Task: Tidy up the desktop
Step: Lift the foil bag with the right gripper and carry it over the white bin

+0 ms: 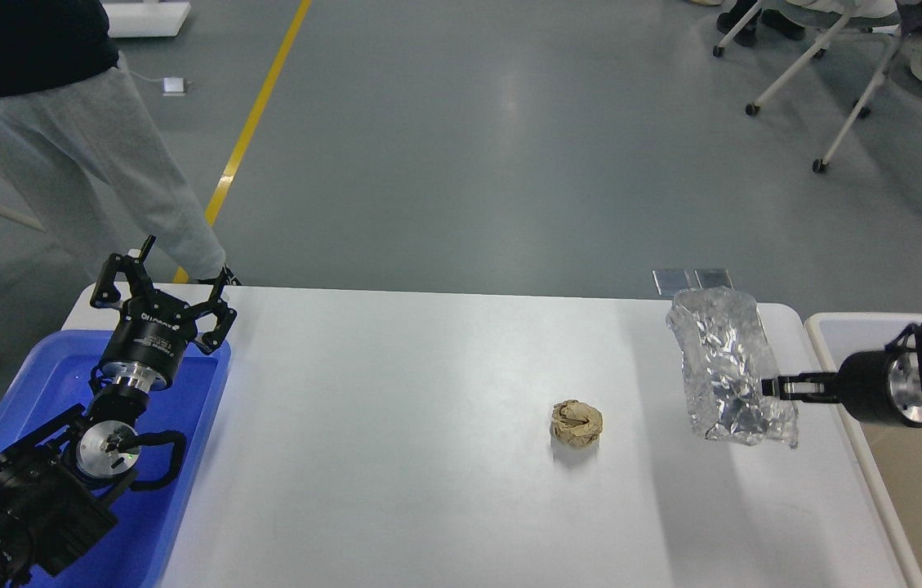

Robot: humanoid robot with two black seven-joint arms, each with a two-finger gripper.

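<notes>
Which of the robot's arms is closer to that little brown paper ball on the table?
Right. The right gripper grips foil just right of the paper ball; the left gripper hovers over the blue tray, far left.

I take the large white rounded-corner desktop (395, 457) as my landmark: the small crumpled brown paper ball (576, 423) lies on it, right of its middle. The crinkled silver foil bag (728, 363) sits nearer its right edge, my right gripper (772, 387) touching the bag's right side. The blue plastic tray (183, 482) lies at its left edge under my left gripper (167, 282), and the beige rounded bin (828, 327) stands just beyond its right edge.

1 paper wad (576, 423), 1 foil bag (728, 367), 2 bins (824, 327)
</notes>
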